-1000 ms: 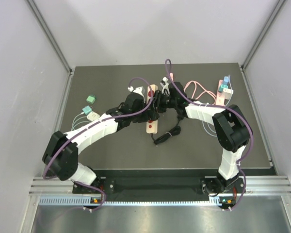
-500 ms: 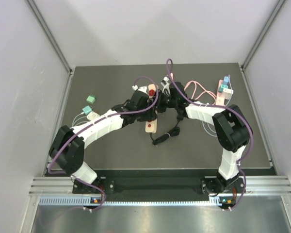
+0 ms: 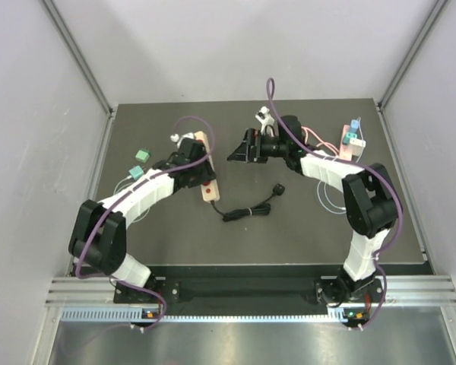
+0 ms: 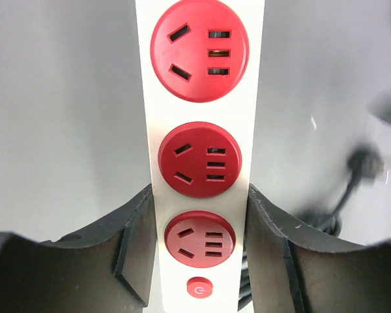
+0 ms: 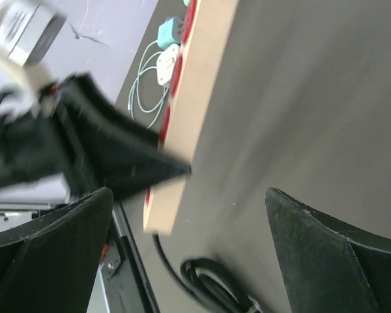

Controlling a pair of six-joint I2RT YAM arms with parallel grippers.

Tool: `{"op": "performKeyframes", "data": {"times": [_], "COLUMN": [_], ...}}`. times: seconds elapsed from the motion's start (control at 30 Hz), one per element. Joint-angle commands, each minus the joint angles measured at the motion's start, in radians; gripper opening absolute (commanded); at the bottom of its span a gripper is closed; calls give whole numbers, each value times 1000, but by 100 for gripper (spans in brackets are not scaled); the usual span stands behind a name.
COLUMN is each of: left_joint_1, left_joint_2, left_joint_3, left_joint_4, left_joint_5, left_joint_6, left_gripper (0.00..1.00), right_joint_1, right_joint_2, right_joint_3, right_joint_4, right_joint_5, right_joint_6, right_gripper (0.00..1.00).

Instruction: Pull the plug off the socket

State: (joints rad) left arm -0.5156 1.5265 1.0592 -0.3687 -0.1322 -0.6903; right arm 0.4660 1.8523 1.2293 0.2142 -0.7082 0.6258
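Clamping the white power strip (image 4: 200,98) across its width, your left gripper (image 4: 200,215) was partly closed, one finger (image 4: 133,251) on each long edge, beside the red socket (image 4: 199,239) nearest the button (image 4: 199,287). The black plug (image 3: 278,188) lay loose on the dark table (image 3: 327,220), out of the strip and well apart from it, with its cable (image 3: 242,214) curling back toward the strip's near end. Your right gripper (image 5: 189,195) hung above the table with its fingers spread wide and nothing between them.
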Motion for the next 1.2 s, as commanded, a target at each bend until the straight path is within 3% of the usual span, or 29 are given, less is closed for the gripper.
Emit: {"op": "performKeyframes", "data": {"times": [0.0, 0.1, 0.3, 0.6, 0.8, 1.0, 1.17], "left_joint_1": [110, 201, 334, 399, 434, 439, 433], "left_joint_2": [-46, 13, 248, 616, 727, 860, 894], "left_joint_3": [-18, 2, 273, 904, 1019, 1133, 1087], "left_joint_4": [125, 162, 102, -205, -233, -246, -256], "left_joint_5": [29, 68, 82, -61, -76, -12, -17], "left_joint_6": [-93, -153, -302, -651, -929, -943, -950], "left_gripper": [0, 0, 0, 0, 0, 0, 0], "right_joint_1": [-53, -92, -214, -348, -368, -377, -389], "right_joint_2": [-79, -91, -133, -180, -185, -180, -188], "right_joint_3": [68, 93, 131, 133, 145, 153, 154], "right_joint_4": [-25, -56, -125, -130, -136, -156, -168], "right_joint_5": [-76, -91, -111, -114, -114, -106, -100], "right_joint_6": [-145, -176, -215, -181, -169, -190, -198], "right_gripper": [100, 100, 100, 100, 100, 100, 100]}}
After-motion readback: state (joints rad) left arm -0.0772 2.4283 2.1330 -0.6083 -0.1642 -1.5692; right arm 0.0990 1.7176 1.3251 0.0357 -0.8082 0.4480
